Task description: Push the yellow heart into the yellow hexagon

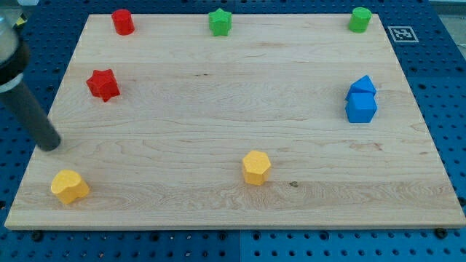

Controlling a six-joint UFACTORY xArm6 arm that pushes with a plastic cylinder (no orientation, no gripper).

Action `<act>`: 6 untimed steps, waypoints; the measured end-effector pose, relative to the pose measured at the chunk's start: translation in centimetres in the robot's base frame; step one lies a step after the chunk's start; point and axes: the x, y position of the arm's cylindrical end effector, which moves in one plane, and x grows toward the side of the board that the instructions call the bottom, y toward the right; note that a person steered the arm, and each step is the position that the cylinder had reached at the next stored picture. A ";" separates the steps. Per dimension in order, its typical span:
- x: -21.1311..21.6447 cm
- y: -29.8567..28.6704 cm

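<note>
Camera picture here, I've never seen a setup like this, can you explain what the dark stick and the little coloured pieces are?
One camera looks down on a wooden board. The dark stick is a robot arm's rod; it grips nothing, only pushes. My tip rests near the view's left edge, just above the yellow heart. The yellow hexagon sits bottom centre. Also there: a red star, a red cylinder, a green star, a green cylinder and two touching blue blocks.

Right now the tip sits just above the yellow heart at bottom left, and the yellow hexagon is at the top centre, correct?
Not quite. My tip does sit just above the yellow heart at bottom left, but the yellow hexagon is at the bottom centre, as the camera view shows.
</note>
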 end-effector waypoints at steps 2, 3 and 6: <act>6.6 1.1; 6.6 2.0; 6.8 15.7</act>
